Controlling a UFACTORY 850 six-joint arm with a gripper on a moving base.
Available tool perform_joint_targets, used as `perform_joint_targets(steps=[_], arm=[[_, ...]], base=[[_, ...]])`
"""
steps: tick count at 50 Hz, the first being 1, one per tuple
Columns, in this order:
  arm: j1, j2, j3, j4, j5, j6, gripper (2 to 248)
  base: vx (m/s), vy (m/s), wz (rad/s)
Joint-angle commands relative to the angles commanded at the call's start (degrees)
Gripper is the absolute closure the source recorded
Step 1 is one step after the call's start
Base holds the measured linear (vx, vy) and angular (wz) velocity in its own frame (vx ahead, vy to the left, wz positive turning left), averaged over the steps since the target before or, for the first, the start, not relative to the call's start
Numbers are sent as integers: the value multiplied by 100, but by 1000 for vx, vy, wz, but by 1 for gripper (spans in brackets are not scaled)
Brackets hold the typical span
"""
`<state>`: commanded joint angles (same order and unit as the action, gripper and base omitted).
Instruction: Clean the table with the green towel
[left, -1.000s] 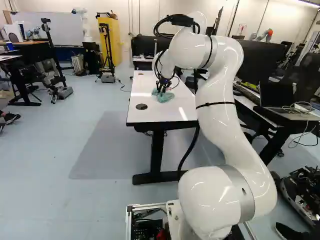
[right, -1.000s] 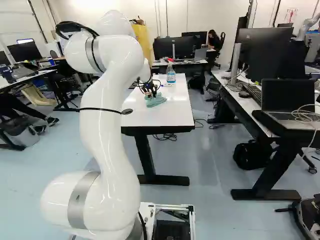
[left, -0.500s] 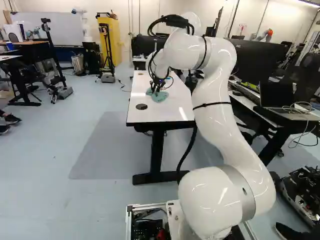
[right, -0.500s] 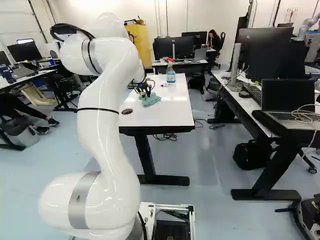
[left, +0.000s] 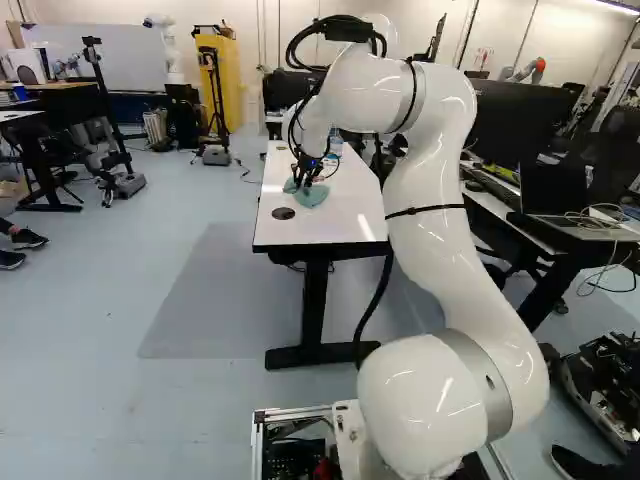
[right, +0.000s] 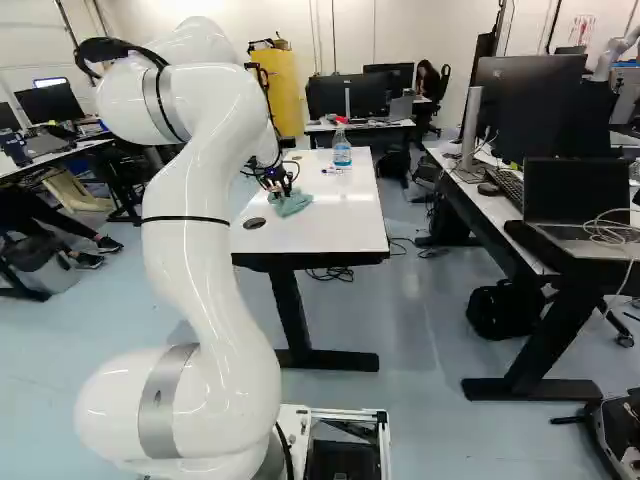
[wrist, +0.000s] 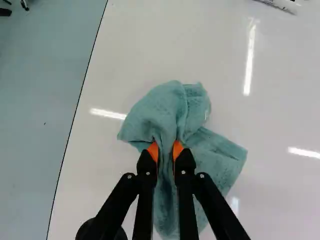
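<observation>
The hand (wrist: 165, 147) has a bunched fold of the green towel (wrist: 218, 156) pinched between its pads, raised above the surface (wrist: 270, 200), near the long edge at the left base view's left; the wider stretch to wipe probably lies opposite

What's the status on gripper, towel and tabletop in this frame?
Jaws shut on green towel, cloth bunched between orange pads. Towel above white table. Bottle and marker farther along, neither touching it; could obstruct a longer wipe.
</observation>
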<state>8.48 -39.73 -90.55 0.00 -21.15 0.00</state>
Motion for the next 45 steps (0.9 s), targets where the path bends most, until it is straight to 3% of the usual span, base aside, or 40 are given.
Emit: perform_joint_targets(steps=[45], arm=[[-99, 1119, 1544, 0, 0, 0, 199]], base=[[0, 0, 0]])
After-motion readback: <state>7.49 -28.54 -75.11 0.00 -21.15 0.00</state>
